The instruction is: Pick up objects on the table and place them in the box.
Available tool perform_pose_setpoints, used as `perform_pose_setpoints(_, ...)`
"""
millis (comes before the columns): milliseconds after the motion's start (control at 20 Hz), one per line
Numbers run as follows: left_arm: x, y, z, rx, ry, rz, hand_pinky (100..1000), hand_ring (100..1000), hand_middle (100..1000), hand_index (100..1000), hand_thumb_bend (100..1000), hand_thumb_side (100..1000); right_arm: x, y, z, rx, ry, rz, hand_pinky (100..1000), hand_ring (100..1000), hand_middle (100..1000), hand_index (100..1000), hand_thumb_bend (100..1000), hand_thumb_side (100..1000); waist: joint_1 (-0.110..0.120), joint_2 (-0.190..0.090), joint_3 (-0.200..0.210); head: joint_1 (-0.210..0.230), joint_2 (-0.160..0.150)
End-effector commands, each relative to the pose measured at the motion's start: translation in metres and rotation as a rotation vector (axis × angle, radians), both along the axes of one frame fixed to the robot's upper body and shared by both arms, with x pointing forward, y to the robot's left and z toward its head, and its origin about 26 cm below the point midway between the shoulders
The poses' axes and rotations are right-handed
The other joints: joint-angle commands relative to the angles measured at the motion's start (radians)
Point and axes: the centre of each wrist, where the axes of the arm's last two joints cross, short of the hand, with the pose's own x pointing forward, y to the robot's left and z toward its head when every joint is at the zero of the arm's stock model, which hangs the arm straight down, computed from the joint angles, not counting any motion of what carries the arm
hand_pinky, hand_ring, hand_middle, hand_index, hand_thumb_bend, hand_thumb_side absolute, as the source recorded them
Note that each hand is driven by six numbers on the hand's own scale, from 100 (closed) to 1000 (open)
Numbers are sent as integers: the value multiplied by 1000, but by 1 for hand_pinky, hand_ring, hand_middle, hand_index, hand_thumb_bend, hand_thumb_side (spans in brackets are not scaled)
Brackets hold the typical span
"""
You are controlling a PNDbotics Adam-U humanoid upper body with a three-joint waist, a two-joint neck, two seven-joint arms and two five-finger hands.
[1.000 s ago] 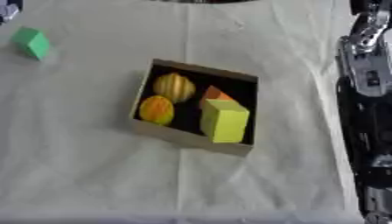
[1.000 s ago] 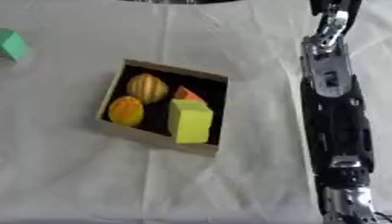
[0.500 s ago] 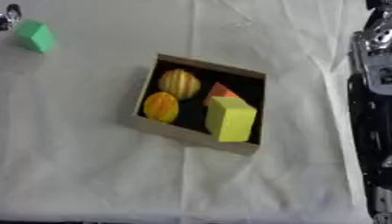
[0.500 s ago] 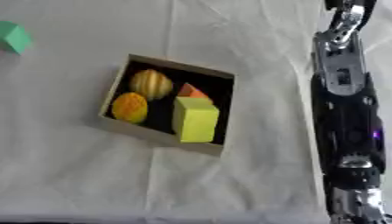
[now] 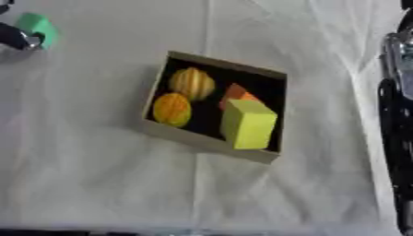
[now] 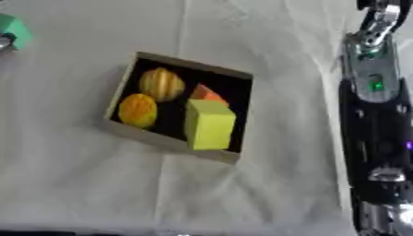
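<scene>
A shallow cardboard box [image 5: 206,140] with a black inside lies askew mid-table. In it are a striped yellow croissant [image 5: 192,83], an orange ball [image 5: 172,109], an orange-red piece [image 5: 238,93] and a tall yellow-green block [image 5: 248,123]. A green block [image 5: 38,28] lies on the cloth at the far left. Part of my left hand [image 5: 16,38], dark with a silver tip, shows at the left edge against the green block. My right arm [image 6: 373,115] runs down the right edge, and my right hand [image 6: 379,216] is at the top right corner.
A creased white cloth [image 5: 97,184] covers the table. Open cloth lies in front of the box and to its left. The right arm fills the strip along the right edge.
The view has shifted a little. My left hand has come in from the upper left corner and now shows beside the green block. The box and its contents have not moved.
</scene>
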Motion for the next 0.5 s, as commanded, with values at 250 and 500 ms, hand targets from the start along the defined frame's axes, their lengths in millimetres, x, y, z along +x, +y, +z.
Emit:
perform_pose_setpoints(250,-4,8,27,-93,-54,11,1000,1000,977,992,100,527,-5,-10,13,-11,-37,-8,665,646,567,794,100,563,-2,-4,4,31,-15)
perform_pose_setpoints(500,-4,6,28,-130,-38,1,1000,1000,980,994,100,613,-6,-9,13,-6,-45,-6,665,647,566,794,100,563,-6,-7,6,59,-23)
